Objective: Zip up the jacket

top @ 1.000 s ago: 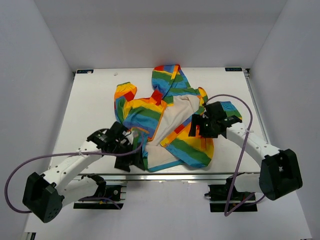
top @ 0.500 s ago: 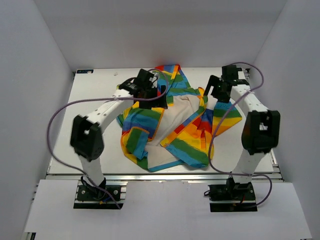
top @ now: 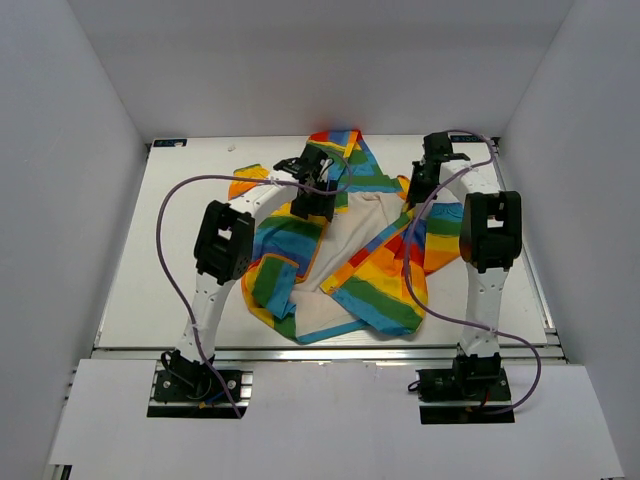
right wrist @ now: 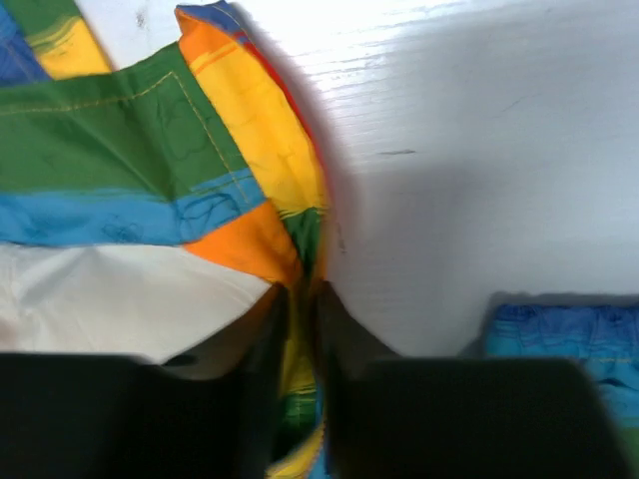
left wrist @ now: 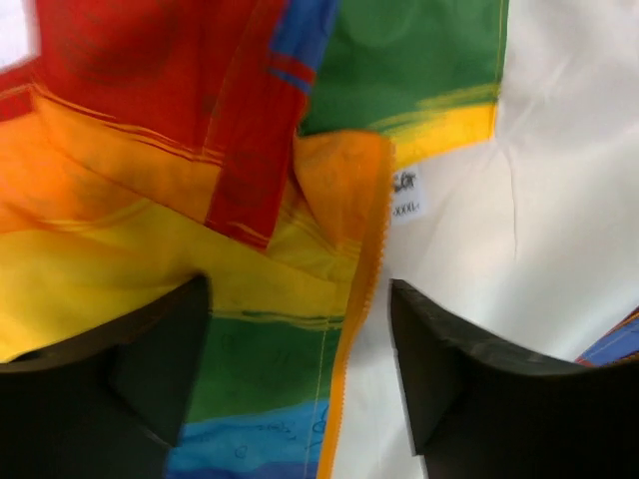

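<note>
The rainbow-striped jacket (top: 370,270) lies open on the table with its white lining up and its hood at the far side. My left gripper (top: 312,195) hangs over the left front panel near the collar. In the left wrist view the left gripper (left wrist: 300,359) is open, one finger over the striped cloth (left wrist: 150,230) and the other over the white lining (left wrist: 559,200), with the orange zipper band (left wrist: 354,319) between them. My right gripper (top: 415,190) is at the jacket's far right shoulder. There the right gripper (right wrist: 303,329) is shut on a folded edge of the jacket (right wrist: 130,130).
The white table (top: 180,260) is boxed in by white walls on the left, right and far sides. Purple cables (top: 180,200) loop above both arms. A small size label (left wrist: 406,195) is sewn by the collar. A blue fold of the jacket (right wrist: 559,339) lies right of the right gripper.
Both arms swung from the jacket's near side up to its collar end. The right gripper closed on the jacket's edge. The left jaws narrowed a little over the zipper band.
</note>
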Controlling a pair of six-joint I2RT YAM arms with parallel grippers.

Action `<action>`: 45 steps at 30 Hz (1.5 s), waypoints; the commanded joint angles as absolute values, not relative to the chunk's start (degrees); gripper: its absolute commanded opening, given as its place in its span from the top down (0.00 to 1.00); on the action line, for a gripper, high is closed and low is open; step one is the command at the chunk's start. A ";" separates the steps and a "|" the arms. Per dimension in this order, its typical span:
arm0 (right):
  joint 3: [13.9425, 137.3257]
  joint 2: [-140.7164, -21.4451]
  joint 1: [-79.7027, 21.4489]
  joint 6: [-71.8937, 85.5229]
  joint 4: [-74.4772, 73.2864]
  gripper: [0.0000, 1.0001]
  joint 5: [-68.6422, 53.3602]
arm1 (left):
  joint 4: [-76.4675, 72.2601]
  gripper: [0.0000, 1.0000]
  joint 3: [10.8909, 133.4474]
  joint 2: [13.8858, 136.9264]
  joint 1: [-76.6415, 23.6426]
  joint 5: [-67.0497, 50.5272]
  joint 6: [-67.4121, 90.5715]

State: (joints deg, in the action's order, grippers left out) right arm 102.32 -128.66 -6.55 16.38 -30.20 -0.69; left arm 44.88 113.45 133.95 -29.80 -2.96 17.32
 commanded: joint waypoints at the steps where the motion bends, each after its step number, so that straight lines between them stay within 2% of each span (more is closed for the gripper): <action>1: 104.59 -128.24 -6.50 16.34 -29.97 0.82 -3.52 | 41.74 0.21 116.89 134.11 -29.88 -2.81 16.26; 3: 104.15 -126.92 -6.59 16.70 -29.45 1.00 -3.86 | 42.97 0.25 118.90 135.78 -29.62 -1.94 16.43; 7: 104.41 -120.78 -7.99 15.82 -29.35 1.00 -4.83 | 40.44 0.26 118.22 136.76 -28.57 -2.37 17.57; 12: 107.47 -116.37 -15.63 15.11 -31.20 1.00 -0.01 | 37.45 0.26 117.16 136.23 -25.59 -4.12 20.12; 16: 114.16 -118.64 -24.05 19.68 -33.84 1.00 12.45 | 34.80 0.29 113.48 135.62 -22.86 -6.24 22.06; 21: 125.76 -127.51 -30.23 25.04 -36.66 1.00 12.66 | 35.94 0.33 109.43 132.99 -18.64 -5.54 24.70; 22: 126.03 -128.23 -32.15 26.09 -35.61 0.96 11.35 | 36.03 0.33 108.47 132.02 -18.20 -5.10 25.13; 24: 125.86 -129.90 -33.74 26.98 -33.32 0.75 9.33 | 34.20 0.31 103.81 127.91 -17.14 -4.22 25.31; 25: 125.69 -130.34 -34.79 27.16 -30.61 0.71 6.53 | 33.67 0.27 102.32 126.31 -16.88 -3.96 25.23; 26: 125.77 -131.12 -35.07 26.90 -29.46 0.61 4.68 | 33.40 0.22 100.04 124.82 -16.53 -3.61 25.31; 28: 126.73 -131.48 -35.16 26.72 -28.57 0.49 -0.15 | 33.31 0.12 98.62 120.78 -16.44 -1.76 24.88; 29: 126.83 -130.61 -35.16 25.24 -28.91 0.29 -1.83 | 33.75 0.08 98.09 119.63 -16.44 -1.24 24.79; 30: 126.57 -129.74 -35.16 24.53 -29.53 0.25 -1.67 | 34.45 0.02 96.95 118.49 -16.44 -0.88 24.70; 32: 122.55 -124.41 -35.16 21.12 -30.76 0.11 -1.76 | 34.45 0.02 95.02 114.45 -16.44 1.23 24.87; 34: 116.14 -118.77 -35.07 19.34 -29.71 0.11 -2.89 | 33.14 0.02 91.16 109.98 -16.44 1.32 25.22; 35: 108.27 -112.56 -34.89 18.99 -28.14 0.11 -3.25 | 32.87 0.02 89.92 108.56 -16.44 1.32 25.49; 38: 94.70 -99.64 -34.89 19.68 -24.97 0.11 -4.39 | 31.82 0.02 84.04 102.86 -16.44 0.27 25.93; 39: 85.70 -96.80 -34.89 19.95 -22.26 0.11 -5.61 | 31.21 0.02 82.46 101.61 -16.44 0.09 25.93; 41: 78.17 -90.30 -35.07 20.56 -20.40 0.11 -12.54 | 30.68 0.02 78.32 97.85 -16.44 0.26 26.19; 42: 72.74 -89.13 -35.50 20.65 -19.52 0.11 -15.18 | 30.85 0.02 77.35 96.78 -16.44 0.35 26.28; 45: 67.26 -87.19 -41.36 20.83 -18.55 0.11 -18.37 | 30.59 0.02 73.05 92.65 -16.44 0.09 26.28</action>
State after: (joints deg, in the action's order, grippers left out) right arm 72.77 -85.38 -36.38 20.99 -22.35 -11.27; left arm 31.20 76.16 96.95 -16.34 -0.36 25.93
